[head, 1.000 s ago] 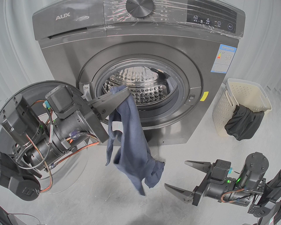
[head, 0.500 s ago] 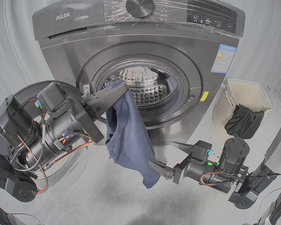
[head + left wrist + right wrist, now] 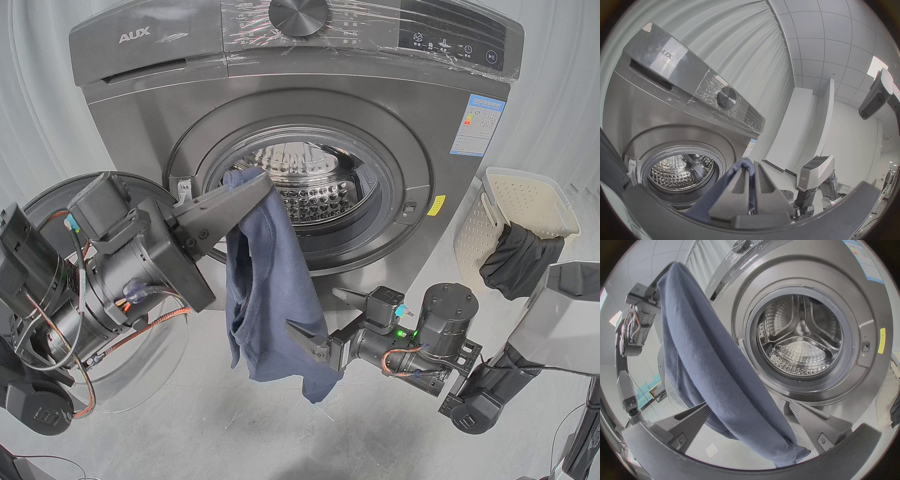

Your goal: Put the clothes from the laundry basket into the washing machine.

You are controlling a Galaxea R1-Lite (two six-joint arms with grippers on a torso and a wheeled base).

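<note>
Left claw [image 3: 262,181] clamps the blue garment [image 3: 269,281] by its top edge, pinch point hidden. Cloth hangs below, between the wide-spread right claw [image 3: 312,307]; contact unclear.

The washing machine [image 3: 375,100] carries a logo [image 3: 134,35], a blue label [image 3: 477,125] with tiny print, and a yellow sticker [image 3: 436,205].

Pale pleated curtain [image 3: 37,94] hangs behind and to both sides of the work area, reaching the floor. Floor [image 3: 206,431] is smooth and light grey; one small pale square scrap [image 3: 711,450] lies on it. Ceiling [image 3: 825,40] is of square white panels, with a lit light panel [image 3: 876,65] set in. White partition wall [image 3: 793,125] stands beyond the curtain's end. Teal furniture [image 3: 650,389] far off, detail indistinct.
</note>
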